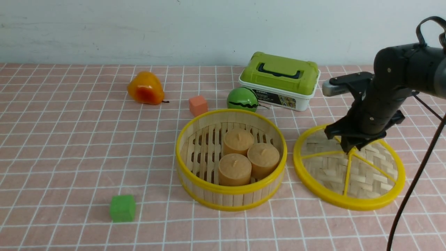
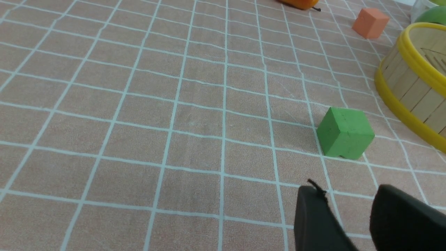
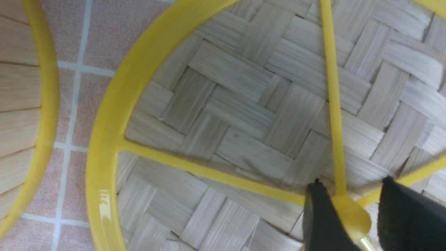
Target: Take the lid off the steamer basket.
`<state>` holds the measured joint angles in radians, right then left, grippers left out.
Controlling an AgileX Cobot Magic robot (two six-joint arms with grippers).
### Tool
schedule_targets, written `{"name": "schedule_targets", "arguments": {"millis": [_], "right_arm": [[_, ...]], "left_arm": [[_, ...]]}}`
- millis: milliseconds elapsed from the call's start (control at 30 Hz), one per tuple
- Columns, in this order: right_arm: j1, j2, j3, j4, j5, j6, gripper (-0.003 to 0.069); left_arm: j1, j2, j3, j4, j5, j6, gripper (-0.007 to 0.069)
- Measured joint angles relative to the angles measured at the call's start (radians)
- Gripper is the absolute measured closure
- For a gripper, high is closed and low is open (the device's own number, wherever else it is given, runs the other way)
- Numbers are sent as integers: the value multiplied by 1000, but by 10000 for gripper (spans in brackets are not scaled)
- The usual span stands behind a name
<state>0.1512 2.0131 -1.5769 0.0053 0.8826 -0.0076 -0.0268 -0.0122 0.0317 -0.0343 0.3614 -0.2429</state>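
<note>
The lid (image 1: 362, 174) lies flat on the tablecloth just right of the steamer basket (image 1: 230, 190), apart from it. The basket is uncovered and holds three tan round buns (image 1: 240, 153). My right gripper (image 1: 349, 149) points down over the lid's centre. In the right wrist view its jaws (image 3: 352, 184) stand open around the yellow centre knob (image 3: 352, 212), with a gap on one side. The lid's weave (image 3: 244, 122) and the basket's wall (image 3: 21, 104) show there too. My left gripper (image 2: 346, 191) is open and empty above the cloth, near the basket (image 2: 411, 94); it is out of the front view.
A green cube (image 1: 122, 208) lies front left, near the left gripper (image 2: 345, 134). An orange cube (image 1: 198, 105), an orange pear (image 1: 145, 88), a green watermelon toy (image 1: 242, 99) and a white box with a green lid (image 1: 278, 80) stand behind the basket. A black cable (image 1: 411, 188) hangs at the right.
</note>
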Motion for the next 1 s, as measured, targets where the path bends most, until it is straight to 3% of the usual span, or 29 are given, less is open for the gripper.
{"name": "schedule_targets", "arguments": {"millis": [167,300,633,1000], "right_arm": [[0,-115,0,11,51,-12,314],[0,-268,2,53,65,-59,334],[0,-942,358,121,-40,-125,654],[0,-1510,712,119,-98,-125,683]], "left_arm": [[0,0,0,0,0,0,385],[0,0,0,0,0,0,385],[0,0,0,0,0,0,385],[0,0,0,0,0,0,385]]}}
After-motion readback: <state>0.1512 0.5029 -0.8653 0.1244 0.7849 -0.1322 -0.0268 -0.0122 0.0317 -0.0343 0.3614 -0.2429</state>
